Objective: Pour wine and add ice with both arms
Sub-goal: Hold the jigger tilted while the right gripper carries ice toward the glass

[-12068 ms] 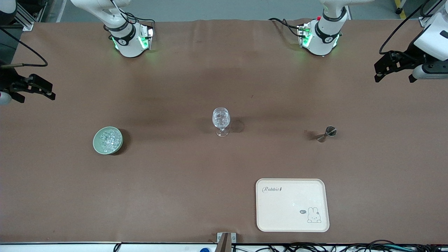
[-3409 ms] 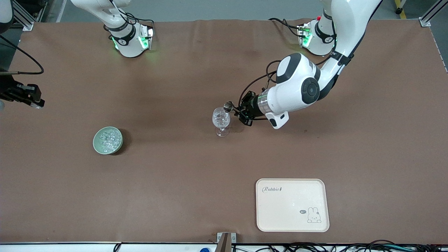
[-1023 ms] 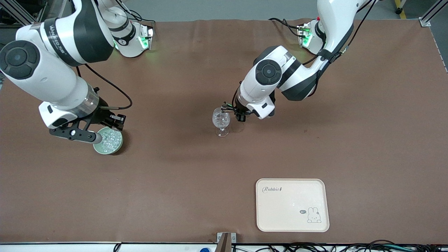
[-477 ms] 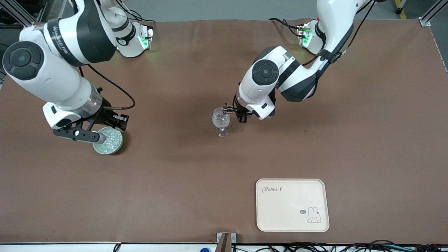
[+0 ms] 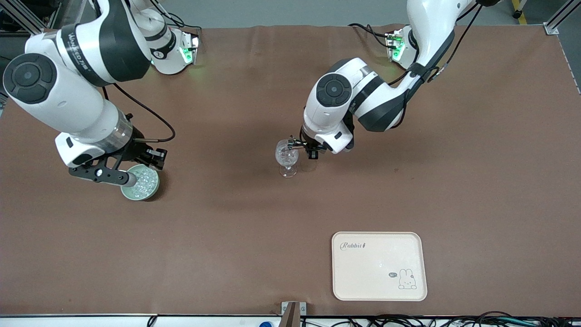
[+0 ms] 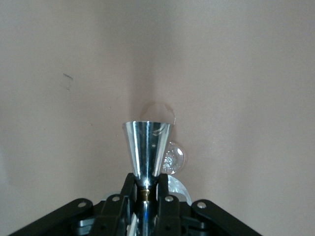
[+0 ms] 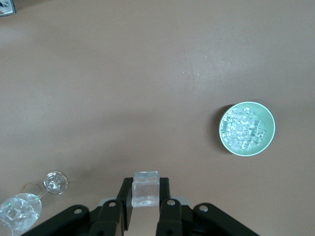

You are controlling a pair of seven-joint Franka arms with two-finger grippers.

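A stemmed glass (image 5: 287,156) with ice lumps in its bowl stands at the table's middle. My left gripper (image 5: 308,148) is shut on the waist of a steel jigger (image 5: 293,142), tipped on its side at the glass's rim. In the left wrist view the jigger (image 6: 146,150) points away from the gripper (image 6: 146,194), and the glass (image 6: 173,158) shows just past it. My right gripper (image 5: 121,167) hangs over the green bowl of ice (image 5: 141,182). The right wrist view shows that gripper (image 7: 145,196) shut on one clear ice cube (image 7: 145,192), with the bowl (image 7: 246,129) and glass (image 7: 18,212) below.
A cream tray (image 5: 379,265) with a rabbit print lies near the front camera, toward the left arm's end. Brown cloth covers the table (image 5: 476,181). The arm bases (image 5: 170,50) stand along the edge farthest from the front camera.
The left gripper took the jigger from the table and brought it to the glass's rim, then turned its wrist there. The right arm came in over the bowl and has barely moved since.
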